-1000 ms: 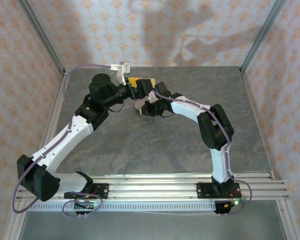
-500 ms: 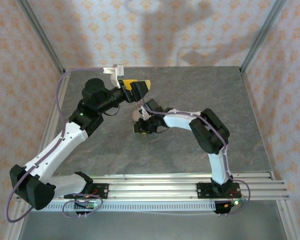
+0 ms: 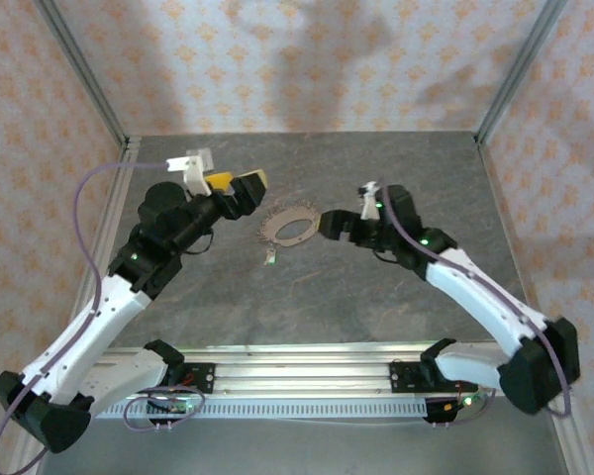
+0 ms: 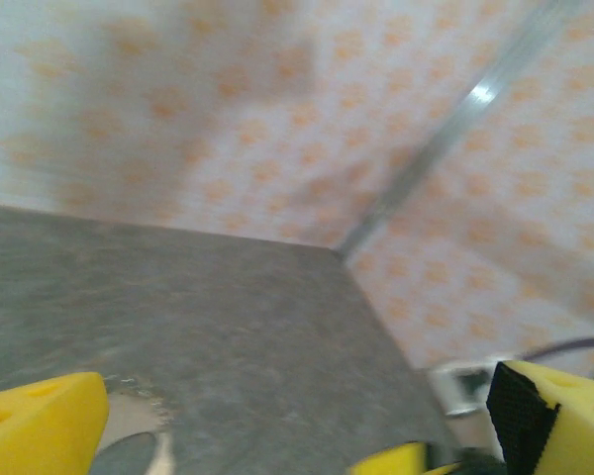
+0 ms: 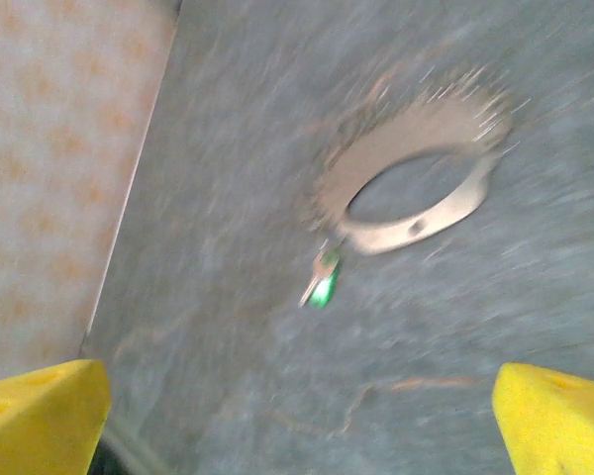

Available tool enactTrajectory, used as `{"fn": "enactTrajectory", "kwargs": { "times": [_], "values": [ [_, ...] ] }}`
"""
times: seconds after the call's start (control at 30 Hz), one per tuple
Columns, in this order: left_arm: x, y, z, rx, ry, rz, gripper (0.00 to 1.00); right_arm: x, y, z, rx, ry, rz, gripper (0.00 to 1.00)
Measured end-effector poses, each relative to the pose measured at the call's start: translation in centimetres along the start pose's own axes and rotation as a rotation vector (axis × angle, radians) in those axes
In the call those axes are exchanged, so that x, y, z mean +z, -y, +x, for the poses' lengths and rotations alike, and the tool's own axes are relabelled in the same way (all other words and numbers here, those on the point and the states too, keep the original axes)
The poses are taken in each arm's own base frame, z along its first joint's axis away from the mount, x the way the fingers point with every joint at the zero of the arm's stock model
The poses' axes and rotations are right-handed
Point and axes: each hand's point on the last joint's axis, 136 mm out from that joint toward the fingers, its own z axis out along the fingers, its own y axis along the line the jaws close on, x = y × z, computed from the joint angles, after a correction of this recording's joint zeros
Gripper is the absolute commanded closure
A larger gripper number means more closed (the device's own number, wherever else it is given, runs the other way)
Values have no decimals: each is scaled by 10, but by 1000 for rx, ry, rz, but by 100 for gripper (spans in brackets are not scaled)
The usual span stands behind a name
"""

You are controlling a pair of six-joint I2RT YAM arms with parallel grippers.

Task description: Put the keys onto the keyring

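While both grippers hang empty above the table, the keyring lies flat on the grey surface between them, near the middle. You see the small green key on the table just beside the ring's near-left rim. From the right wrist view, the key sits at the edge of the keyring. That picture is blurred, so you cannot tell whether the blade passes through the loop or only touches it.

The left gripper is to the left of the ring, and its yellow fingers are spread wide with nothing between them. The right gripper is just beside the ring's right side, its fingers spread wide too, and it holds nothing.

As I judge it, the step in hand is the withdrawal of both arms, because neither of the 2 pieces is held. For the next move you probably need both grippers to go on back to their own sides. The key stays at the ring's edge. This key is tiny and flat, so the fingers had to close exactly on it, or they could push it away.
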Motion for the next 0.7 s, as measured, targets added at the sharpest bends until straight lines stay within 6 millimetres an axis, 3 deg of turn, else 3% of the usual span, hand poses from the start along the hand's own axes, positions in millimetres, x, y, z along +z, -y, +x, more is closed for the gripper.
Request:
{"fn": "enactTrajectory", "kwargs": {
  "times": [0.17,0.33,0.5,0.6,0.7],
  "values": [
    [-22,-81,17,154,107,-335,0,-47,70,-48,18,256,335,0],
    [-39,-159,35,319,106,-633,0,-77,140,-67,15,437,664,0],
    [-45,-227,74,389,20,-812,0,-95,217,-52,11,488,968,0],
    [-46,-263,105,396,-40,-881,0,-93,259,-37,6,472,1096,0],
    [-48,-287,130,399,-87,-914,0,-81,286,-15,-33,445,1144,0]
  ]
}}
